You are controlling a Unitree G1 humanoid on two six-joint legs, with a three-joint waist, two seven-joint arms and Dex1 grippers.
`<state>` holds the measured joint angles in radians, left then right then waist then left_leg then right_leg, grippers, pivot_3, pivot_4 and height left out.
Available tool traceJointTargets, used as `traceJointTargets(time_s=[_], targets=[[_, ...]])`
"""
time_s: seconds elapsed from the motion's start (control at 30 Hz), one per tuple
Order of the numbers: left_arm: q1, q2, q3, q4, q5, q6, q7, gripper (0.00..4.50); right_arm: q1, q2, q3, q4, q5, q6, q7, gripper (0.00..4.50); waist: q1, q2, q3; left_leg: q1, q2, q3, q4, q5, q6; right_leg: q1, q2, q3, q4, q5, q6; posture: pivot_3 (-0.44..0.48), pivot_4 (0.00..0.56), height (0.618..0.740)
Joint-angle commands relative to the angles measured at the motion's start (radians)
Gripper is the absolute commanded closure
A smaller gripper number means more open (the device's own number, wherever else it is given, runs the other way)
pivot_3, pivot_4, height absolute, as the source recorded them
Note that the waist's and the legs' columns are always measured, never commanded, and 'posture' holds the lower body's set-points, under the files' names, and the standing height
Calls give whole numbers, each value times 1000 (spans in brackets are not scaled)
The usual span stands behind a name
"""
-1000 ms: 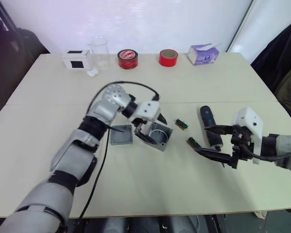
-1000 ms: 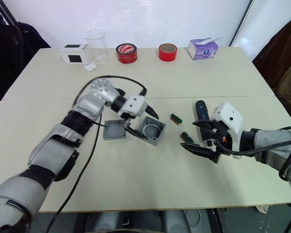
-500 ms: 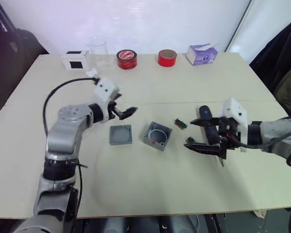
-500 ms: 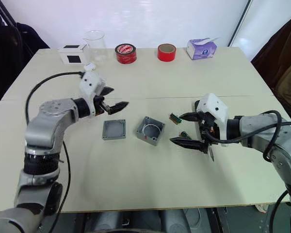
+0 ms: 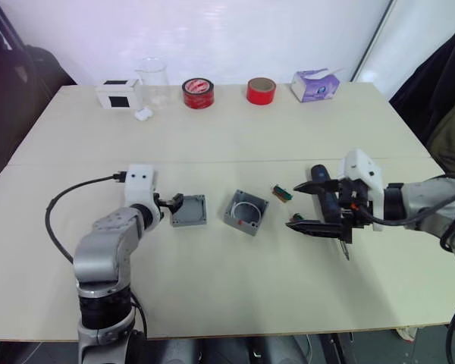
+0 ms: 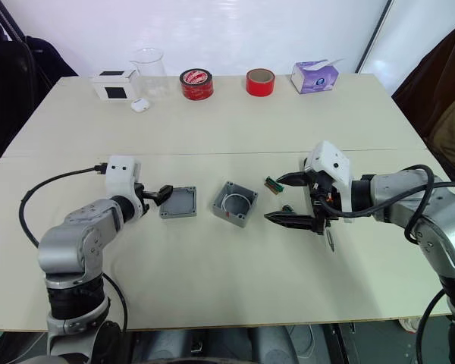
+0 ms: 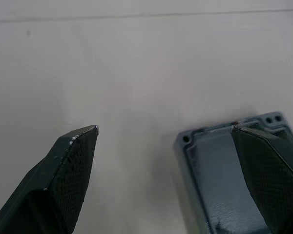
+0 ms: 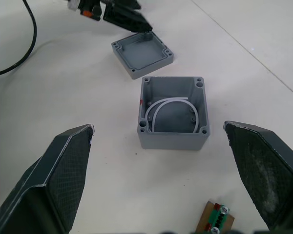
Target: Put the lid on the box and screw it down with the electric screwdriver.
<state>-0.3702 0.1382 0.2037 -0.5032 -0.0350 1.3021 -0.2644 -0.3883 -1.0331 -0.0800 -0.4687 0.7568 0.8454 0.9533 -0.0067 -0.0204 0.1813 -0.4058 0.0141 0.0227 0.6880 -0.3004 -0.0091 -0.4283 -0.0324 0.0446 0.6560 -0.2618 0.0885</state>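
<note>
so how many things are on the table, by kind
tape rolls: 2
grey metal box: 1
grey lid: 1
electric screwdriver: 1
small green-brown parts: 2
white box with black face: 1
clear beaker: 1
tissue box: 1
small white object: 1
total: 11

Silver-grey jointed arms, black bands at the joints, each ending in a white wrist block. A black cable loops off the left arm. Both the left gripper [image 5: 176,201] and right gripper [image 6: 287,199] carry tapered black fingers [image 8: 63,175] with a fine woven texture.

Matt grey cast-metal box [image 8: 173,111]
</note>
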Motion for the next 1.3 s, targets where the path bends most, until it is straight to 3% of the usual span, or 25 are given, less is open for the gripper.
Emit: traceJointTargets(time_s=[0.03, 0.13, 0.23, 0.57, 0.6, 0.7, 0.77, 0.97, 1.17, 1.3], targets=[[30, -19, -2, 30, -20, -46, 28, 57, -3, 2, -27, -26, 5, 2, -6, 0, 0, 0, 0, 0, 0, 0, 0, 0, 0, 0, 0, 0, 0, 0, 0, 0, 150, 740], [42, -35, -16, 74, -27, -79, 45, 57, 1, 2, -33, -31, 10, 7, -13, 0, 3, 1, -1, 0, 0, 0, 0, 0, 0, 0, -1, 0, 0, 0, 0, 0, 150, 740], [48, -42, -24, 90, -43, -92, 49, 693, 7, 2, -42, -38, 15, 12, -21, 0, 11, 1, -1, 1, 0, 1, 0, 0, 0, 1, -1, 0, 0, 0, -1, 0, 150, 740], [52, -15, -42, 76, -88, -67, 55, 4278, 24, 5, -59, -54, 26, 24, -43, 0, 18, 2, -5, 2, 0, 1, 0, 0, 0, 1, -1, 0, 0, 1, -1, 0, 150, 740], [44, -13, -36, 71, -94, -62, 57, 4464, 25, 6, -60, -55, 29, 26, -46, 0, 18, 3, -5, 2, 0, 1, 0, 0, 0, 1, -1, 0, 0, 1, -1, 0, 150, 740], [-4, -18, -5, 64, -120, -96, 57, 4464, 21, 15, -63, -51, 44, 35, -54, 0, 18, 3, -6, 2, 0, 1, 0, 0, 0, 1, 0, 0, 0, 1, -1, 0, 150, 740], [-63, -39, 35, 60, -178, -207, 20, 4464, 8, 45, -79, -43, 92, 72, -82, 0, 19, 2, -5, 2, 0, 1, 0, 0, 0, 1, 1, 0, 0, 1, -1, 0, 150, 740], [-158, -57, 33, 66, -290, -437, -67, 4464, -60, 203, -124, -4, 286, 260, -295, 0, 19, 2, -5, 0, 0, 1, 1, 0, -1, 1, -1, 0, 0, 1, -1, 0, 150, 740], [-165, -57, -57, 87, -346, -581, -154, 4464, -169, 473, -167, 171, 651, 377, -771, 0, 12, 2, -6, 1, 1, 2, 1, 1, -1, 1, 1, 1, 1, 1, -1, 0, 150, 740], [-160, -44, -96, 103, -357, -625, -172, 4464, -194, 527, -149, 214, 844, 346, -983, 0, 13, 2, -6, 0, 1, 2, 1, 1, -1, 0, 2, 1, 1, 1, -2, 0, 150, 740]])
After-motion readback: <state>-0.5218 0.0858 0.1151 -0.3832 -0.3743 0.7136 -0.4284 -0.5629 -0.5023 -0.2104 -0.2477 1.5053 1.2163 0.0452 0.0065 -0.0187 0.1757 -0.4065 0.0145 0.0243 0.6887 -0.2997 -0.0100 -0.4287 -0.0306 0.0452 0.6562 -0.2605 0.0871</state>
